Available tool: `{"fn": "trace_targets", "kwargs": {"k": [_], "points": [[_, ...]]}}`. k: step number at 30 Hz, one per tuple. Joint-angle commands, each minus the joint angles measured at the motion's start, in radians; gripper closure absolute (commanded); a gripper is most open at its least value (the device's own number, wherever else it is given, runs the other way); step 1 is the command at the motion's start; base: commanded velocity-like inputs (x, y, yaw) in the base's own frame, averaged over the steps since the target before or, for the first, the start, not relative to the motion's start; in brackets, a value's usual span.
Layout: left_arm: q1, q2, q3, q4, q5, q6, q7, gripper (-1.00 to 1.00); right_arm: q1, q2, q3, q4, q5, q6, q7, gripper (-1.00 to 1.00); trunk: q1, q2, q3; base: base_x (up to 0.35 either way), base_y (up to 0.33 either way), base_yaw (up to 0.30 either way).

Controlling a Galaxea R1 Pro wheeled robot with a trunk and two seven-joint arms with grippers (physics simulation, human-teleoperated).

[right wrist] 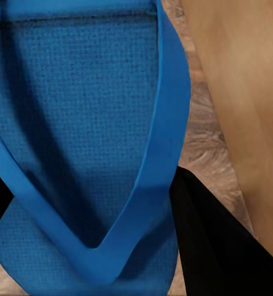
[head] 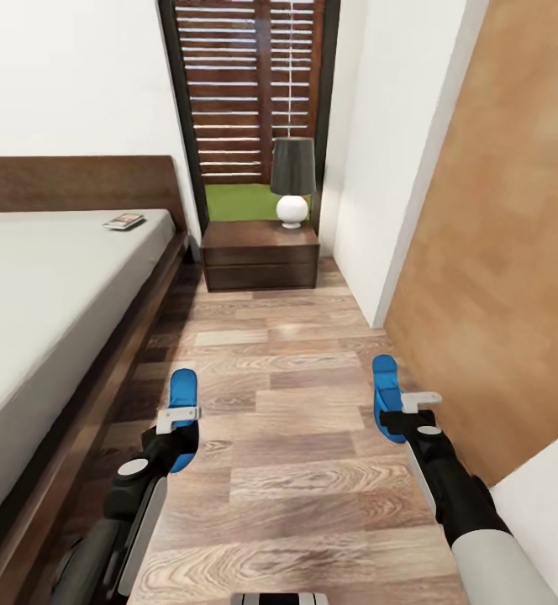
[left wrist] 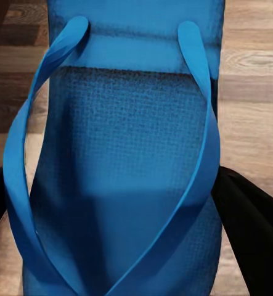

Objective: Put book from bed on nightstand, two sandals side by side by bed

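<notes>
Over the floor beside the bed: left gripper jaws clamp one sandal, right gripper jaws clamp the other sandal; book on mattress by headboard, nightstand ahead

The head view looks forward and down over floor and bed; each wrist view sits close above a sandal, sharing that floor.

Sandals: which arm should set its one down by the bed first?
Left, probably. The left gripper holds its sandal over the floor right beside the bed frame. The right gripper's sandal hangs near the right-hand wall.
</notes>
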Motion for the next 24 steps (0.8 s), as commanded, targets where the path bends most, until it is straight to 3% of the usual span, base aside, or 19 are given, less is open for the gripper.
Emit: {"fn": "trace_targets", "kwargs": {"k": [1,13,17,24], "points": [[-0.001,0.0,-0.001,-0.001,0.003,0.005,0.006,1.0,0.0,0.0,0.0,-0.001,0.006,0.007,-0.001,1.0,0.0,0.0,0.0,0.317,-0.101,0.254],[-0.001,0.0,-0.002,-0.001,0.004,0.005,0.006,1.0,0.0,0.0,0.001,0.0,0.006,0.007,-0.001,1.0,0.0,0.0,0.008,0.328,-0.059,0.254],[-0.001,0.0,-0.028,-0.001,0.004,0.005,0.007,1.0,0.0,0.0,0.001,0.0,0.006,0.007,-0.001,1.0,0.0,0.0,0.011,0.335,-0.13,0.254],[-0.001,0.001,-0.034,-0.001,0.003,0.005,0.008,1.0,0.0,0.0,0.0,0.0,0.006,0.007,-0.001,1.0,0.0,0.0,0.016,0.335,-0.137,0.255]]}}
